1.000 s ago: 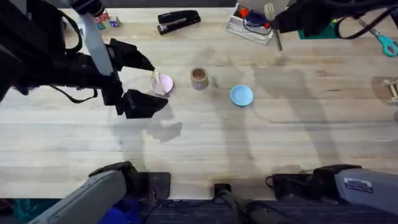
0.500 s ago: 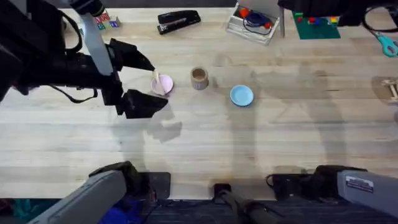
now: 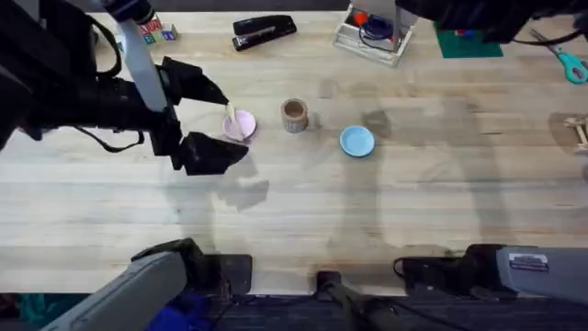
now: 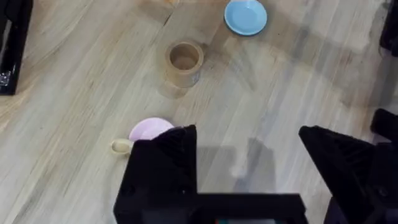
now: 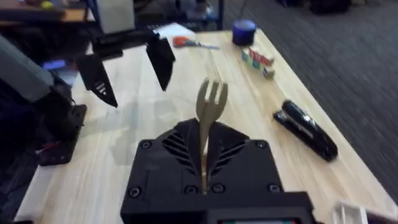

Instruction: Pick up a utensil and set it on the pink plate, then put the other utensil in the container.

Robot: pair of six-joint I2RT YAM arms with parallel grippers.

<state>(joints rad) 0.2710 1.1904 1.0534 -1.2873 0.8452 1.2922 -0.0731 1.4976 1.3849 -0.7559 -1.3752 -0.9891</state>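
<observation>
At the table's far right edge, the right gripper (image 5: 203,186) clenched the fork (image 5: 208,118), prongs up. The container (image 3: 294,116) stood well away toward centre, upright beside the pink plate (image 3: 241,125) bearing the spoon (image 4: 121,146). Left gripper (image 3: 216,119) hovered released there.

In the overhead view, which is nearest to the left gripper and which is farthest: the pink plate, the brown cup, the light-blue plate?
From the left gripper:
1. pink plate, just beside the fingertips, with the spoon on it.
2. brown cup, mid-table.
3. light-blue plate, farthest right.
</observation>
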